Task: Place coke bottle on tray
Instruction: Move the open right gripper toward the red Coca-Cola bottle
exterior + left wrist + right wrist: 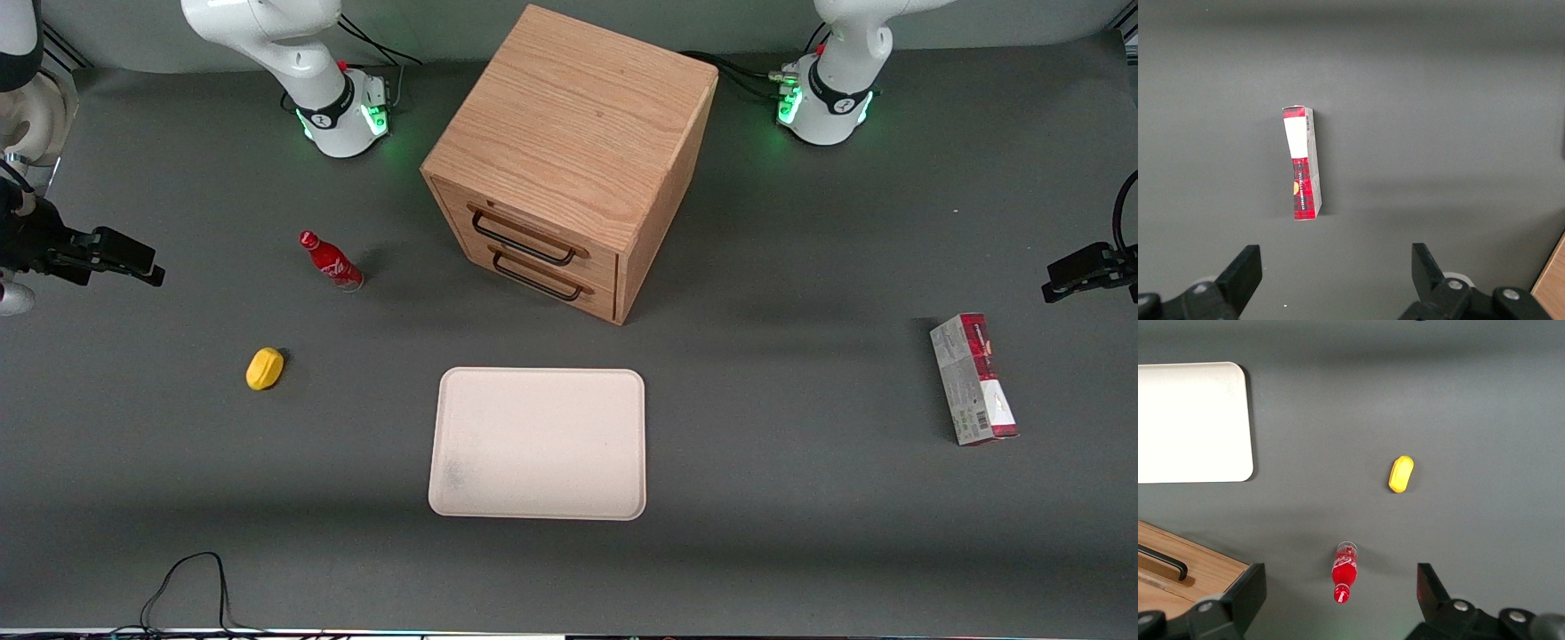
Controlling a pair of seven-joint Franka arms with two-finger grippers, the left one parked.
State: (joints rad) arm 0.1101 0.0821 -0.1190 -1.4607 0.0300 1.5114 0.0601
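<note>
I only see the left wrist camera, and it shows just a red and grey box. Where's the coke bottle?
Observer: The bottle is on the table beside the cabinet, toward the working arm's end.
Operator: Is the tray close?
Observer: The tray lies nearer the front camera than the cabinet, with nothing on it.
Operator: Is the gripper holding the bottle?
Observer: No. The gripper is open, above the table at the working arm's end, apart from the bottle.
</note>
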